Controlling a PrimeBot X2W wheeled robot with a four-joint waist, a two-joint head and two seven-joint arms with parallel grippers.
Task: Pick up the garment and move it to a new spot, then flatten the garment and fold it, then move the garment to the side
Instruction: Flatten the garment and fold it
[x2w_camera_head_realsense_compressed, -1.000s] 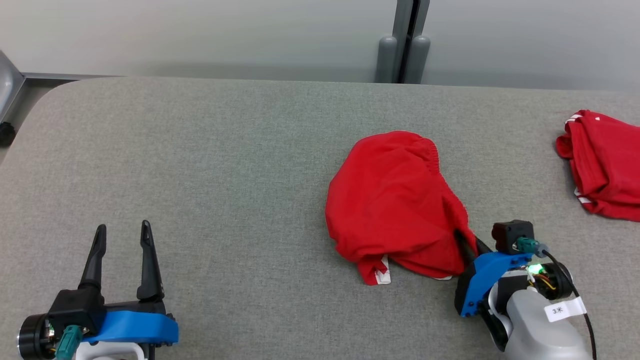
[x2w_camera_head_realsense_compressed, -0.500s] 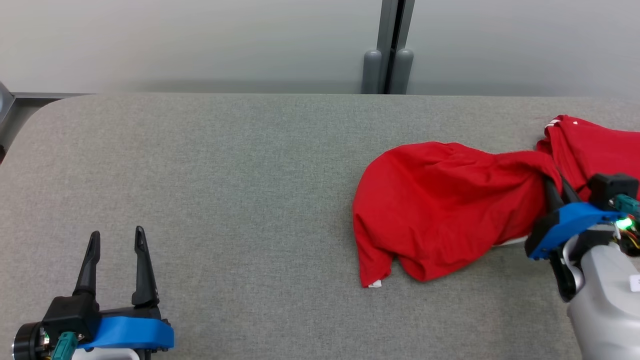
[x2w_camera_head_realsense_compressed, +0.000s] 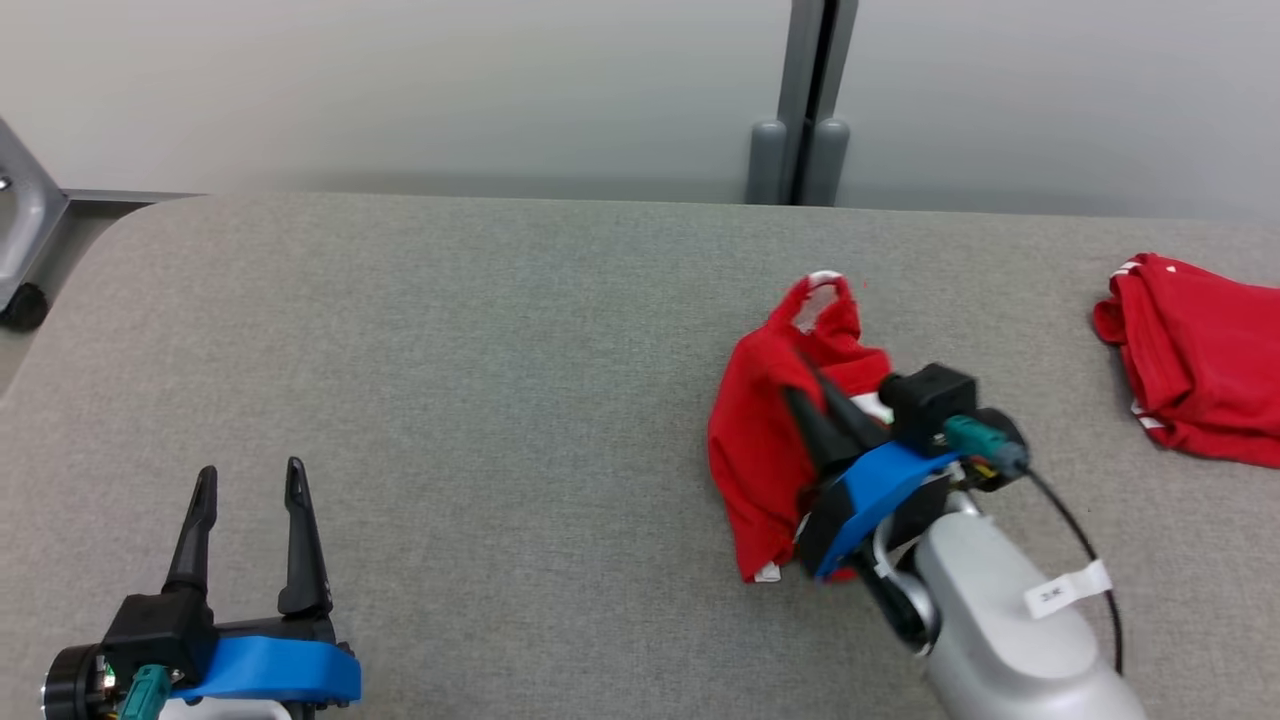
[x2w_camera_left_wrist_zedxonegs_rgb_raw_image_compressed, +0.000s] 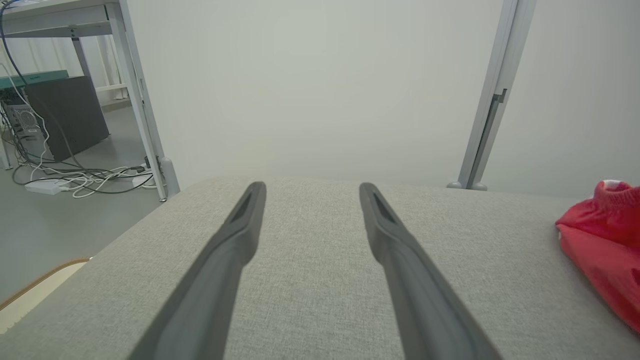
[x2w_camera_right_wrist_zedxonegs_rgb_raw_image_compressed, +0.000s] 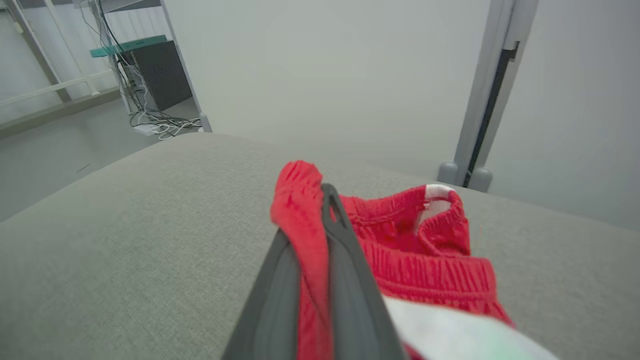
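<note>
Just to the three o'clock side of the table's (x2w_camera_head_realsense_compressed: 450, 350) middle, I have the red shorts (x2w_camera_head_realsense_compressed: 755, 450) bunched up in my right gripper (x2w_camera_head_realsense_compressed: 802, 392). Its jaws are pressed together on a fold of cloth near the elastic waistband (x2w_camera_right_wrist_zedxonegs_rgb_raw_image_compressed: 425, 240), and red fabric shows squeezed between my two fingers in the right wrist view. The rest of the shorts hangs toward six o'clock; I cannot tell whether the lowest edge is touching the grey cover. My left gripper (x2w_camera_head_realsense_compressed: 250, 468) waits down at seven o'clock, well apart from the shorts, with its jaws spread and nothing between them.

I judge this to be the first step, carrying the garment to a new spot, with flattening and folding not yet begun. Another red garment (x2w_camera_head_realsense_compressed: 1200, 370) lies folded at the far three o'clock edge, so next I should probably go toward nine o'clock, where the cover is bare. There I must lower the shorts, let go cleanly, and bring my left gripper in to pull them flat.
</note>
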